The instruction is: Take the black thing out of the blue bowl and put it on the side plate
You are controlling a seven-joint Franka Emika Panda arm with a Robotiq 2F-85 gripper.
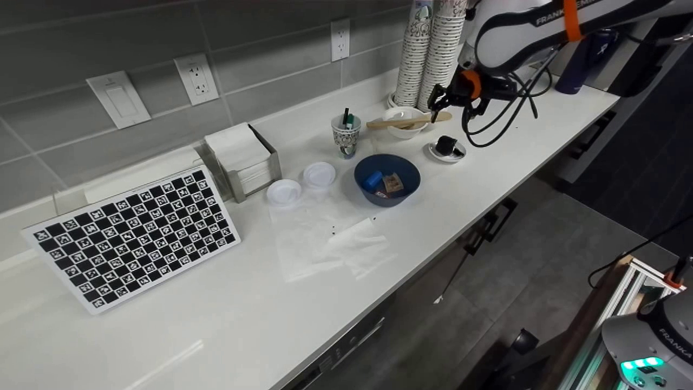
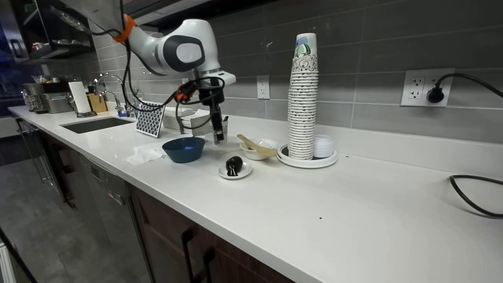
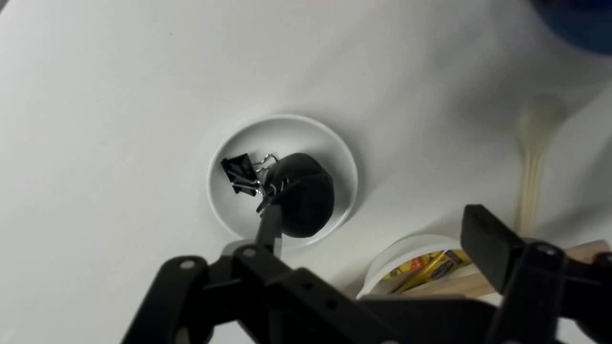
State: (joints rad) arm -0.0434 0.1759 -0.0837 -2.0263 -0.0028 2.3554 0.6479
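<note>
The side plate (image 1: pixel 433 154) is a small white saucer on the counter, also seen in an exterior view (image 2: pixel 244 173) and the wrist view (image 3: pixel 342 150). A rounded black thing (image 1: pixel 446 145) rests on it (image 2: pixel 234 163) (image 3: pixel 308 200). A black binder clip (image 3: pixel 240 174) lies beside it on the plate. The blue bowl (image 1: pixel 410 181) holds a blue item and small packets; it also shows in an exterior view (image 2: pixel 182 154) and at the wrist view's corner (image 3: pixel 583 28). My gripper (image 1: pixel 450 115) is open and empty above the counter near the plate (image 2: pixel 218 137) (image 3: pixel 373 224).
A white bowl (image 1: pixel 407 132) with packets and a wooden spatula (image 1: pixel 379 124) across it stands beside the plate. Tall cup stacks (image 1: pixel 414 70) stand behind. A cup with markers (image 1: pixel 346 138), small white lids (image 1: pixel 319 174), a napkin holder (image 1: pixel 254 168) and a checkered board (image 1: pixel 135 233) stand along the wall.
</note>
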